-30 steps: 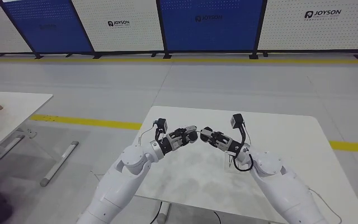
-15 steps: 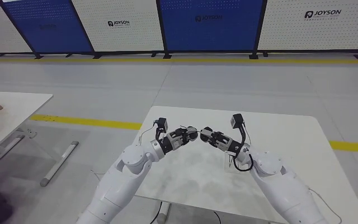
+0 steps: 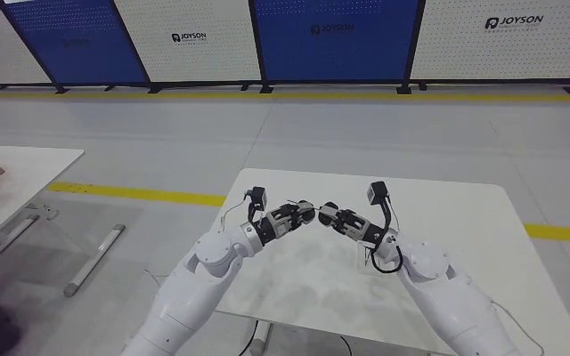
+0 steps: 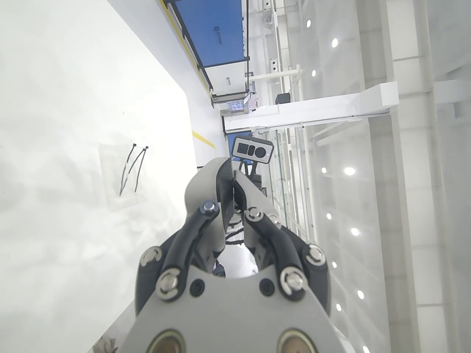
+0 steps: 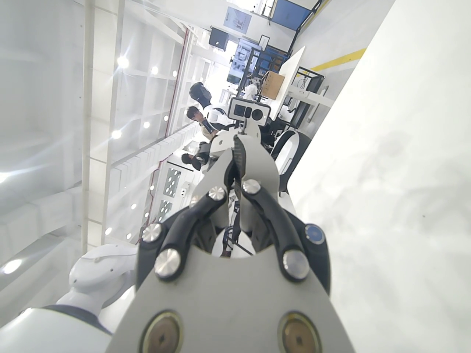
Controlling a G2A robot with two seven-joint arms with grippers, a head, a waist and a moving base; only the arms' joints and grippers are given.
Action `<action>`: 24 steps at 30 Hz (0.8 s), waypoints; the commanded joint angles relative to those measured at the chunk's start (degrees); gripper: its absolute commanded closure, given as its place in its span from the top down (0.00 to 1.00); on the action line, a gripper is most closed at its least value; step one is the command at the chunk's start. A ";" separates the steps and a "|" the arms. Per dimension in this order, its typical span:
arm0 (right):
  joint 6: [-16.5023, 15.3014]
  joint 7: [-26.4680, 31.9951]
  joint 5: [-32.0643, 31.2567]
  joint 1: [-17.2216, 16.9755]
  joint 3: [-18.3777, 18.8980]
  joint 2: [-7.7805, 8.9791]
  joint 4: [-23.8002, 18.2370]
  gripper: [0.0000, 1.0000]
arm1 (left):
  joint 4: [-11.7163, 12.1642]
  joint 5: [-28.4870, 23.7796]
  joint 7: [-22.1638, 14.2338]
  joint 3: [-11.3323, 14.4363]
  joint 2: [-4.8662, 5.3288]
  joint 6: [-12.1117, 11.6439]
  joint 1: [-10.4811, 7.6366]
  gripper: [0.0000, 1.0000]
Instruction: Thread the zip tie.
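Note:
Above the middle of the white table (image 3: 445, 205), my left gripper (image 3: 308, 210) and right gripper (image 3: 326, 212) meet tip to tip, held off the surface. In the left wrist view the left gripper (image 4: 232, 176) is shut, with a thin black zip tie (image 4: 233, 189) pinched between its pads. Seen from the right wrist, the right gripper (image 5: 235, 150) is also shut, its pads pressed together on the same tie. Most of the tie is hidden between the fingers. Each wrist view shows the other arm's camera just beyond the fingertips.
Spare black zip ties (image 4: 133, 167) lie on a clear sheet (image 4: 114, 192) on the table, near my right arm in the top view (image 3: 365, 258). A second white table (image 3: 36, 169) stands far left. Bare tabletop lies behind and to both sides of the grippers.

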 commanded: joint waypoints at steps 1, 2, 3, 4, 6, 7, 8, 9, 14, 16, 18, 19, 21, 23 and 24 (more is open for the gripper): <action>0.36 0.29 0.00 -0.47 0.56 0.08 -0.54 0.20 | 0.02 0.10 0.03 0.00 0.03 -0.16 0.08 0.00; 0.52 0.42 0.00 -0.67 0.81 0.11 -0.74 0.80 | 0.02 0.16 0.05 -0.01 0.04 -0.25 0.12 0.00; 0.68 0.48 0.23 -0.92 1.10 0.14 -0.91 1.00 | 0.01 0.30 0.10 -0.02 0.06 -0.39 0.18 0.00; 0.71 0.53 0.57 -1.22 1.55 0.17 -1.11 1.00 | -0.06 0.59 0.27 -0.08 0.09 -0.64 0.27 0.00; 0.78 0.64 0.69 -1.59 2.14 0.23 -1.30 1.00 | -0.17 0.80 0.42 -0.10 0.12 -0.86 0.49 0.00; 0.84 0.58 0.81 -1.83 2.58 0.27 -1.42 1.00 | -0.28 0.86 0.41 -0.17 0.15 -0.94 0.63 0.00; 0.94 0.55 0.87 -2.01 2.88 0.30 -1.54 1.00 | -0.38 0.89 0.39 -0.27 0.18 -0.99 0.75 0.00; 1.09 0.45 0.85 -2.17 3.19 0.33 -1.63 1.00 | -0.50 0.90 0.37 -0.39 0.22 -1.05 0.88 0.00; 3.03 -2.62 -1.13 -3.44 5.18 0.66 -2.92 1.00 | -2.08 2.43 2.06 -1.29 0.45 -2.09 2.53 0.00; 3.89 -3.18 -1.87 -4.08 5.80 0.82 -3.82 1.00 | -2.65 2.88 3.36 -1.42 0.46 -2.21 3.19 0.00; 4.02 -3.21 -1.98 -4.18 5.90 0.85 -3.99 1.00 | -2.65 2.88 3.36 -1.42 0.46 -2.21 3.19 0.00; 4.02 -3.21 -1.98 -4.18 5.90 0.85 -3.99 1.00 | -2.65 2.88 3.36 -1.42 0.46 -2.21 3.19 0.00; 4.02 -3.21 -1.98 -4.18 5.90 0.85 -3.99 1.00 | -2.65 2.88 3.36 -1.42 0.46 -2.21 3.19 0.00; 4.02 -3.21 -1.98 -4.18 5.90 0.85 -3.99 1.00 | -2.65 2.88 3.36 -1.42 0.46 -2.21 3.19 0.00; 4.02 -3.21 -1.98 -4.18 5.90 0.85 -3.99 1.00 | -2.65 2.88 3.36 -1.42 0.46 -2.21 3.19 0.00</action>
